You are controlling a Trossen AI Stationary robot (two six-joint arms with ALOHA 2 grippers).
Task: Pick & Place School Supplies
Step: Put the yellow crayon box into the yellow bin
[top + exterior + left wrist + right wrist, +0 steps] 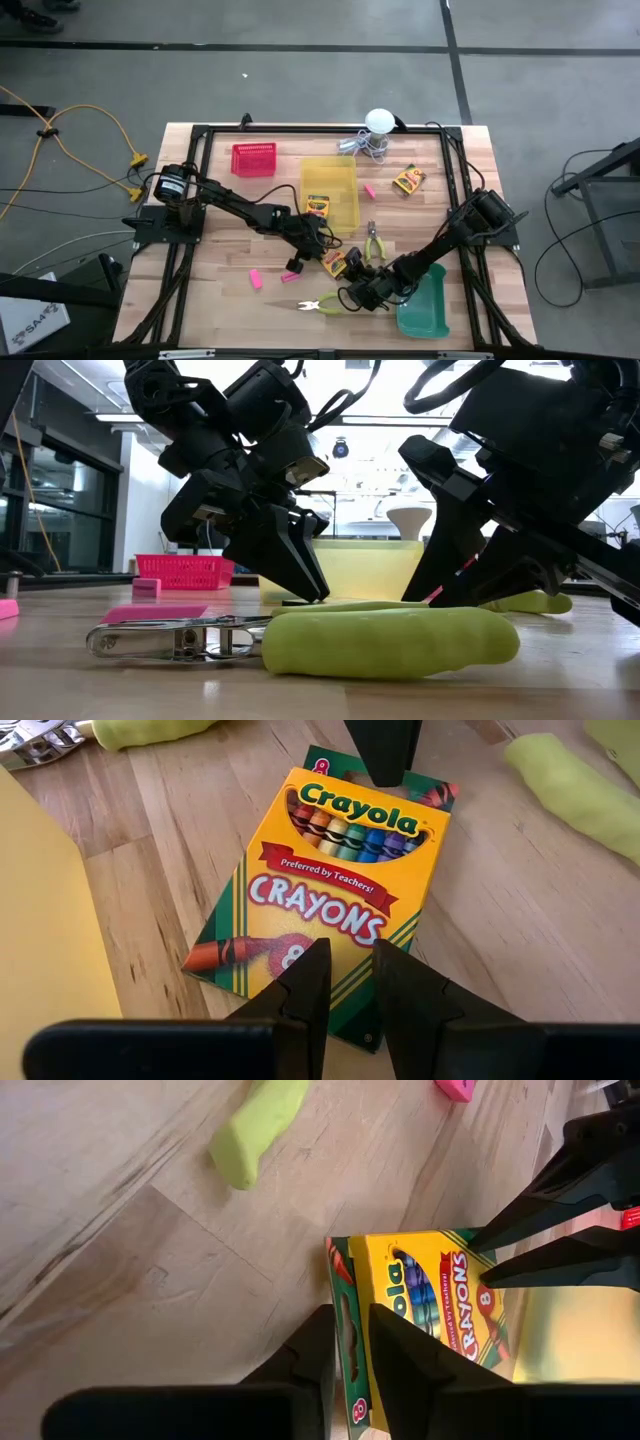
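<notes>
A yellow-and-green crayon box [333, 262] lies face up on the wooden table between my two grippers, near the front middle. My left gripper [350, 985] comes at it from the table's left. Its fingers are almost together over the box's bottom end. My right gripper [352, 1342] comes from the right and is shut on the box's top end. Two tools with yellow-green handles lie on the table, one [375, 245] just right of the box and one [320, 303] nearer the front edge. A second crayon box [408, 180] lies at the far right. My left gripper has its fingertips [305, 982] down on the face of the box at its bottom end [345, 1005], slanting down from the table's left. I cannot tell whether it pinches anything there. My right gripper pinches the box's green top end [345, 1320] between its two fingers, slanting down from the table's right. One finger [385, 745] lies on the printed face. The box stays low on the table.
A yellow bin [345, 168] behind the box holds another crayon box [317, 205]. A red bin [253, 158] stands at the far left and a green bin [425, 312] at the front right. Pink erasers [256, 278] lie to the left, and a white ball [378, 122] sits at the far edge.
</notes>
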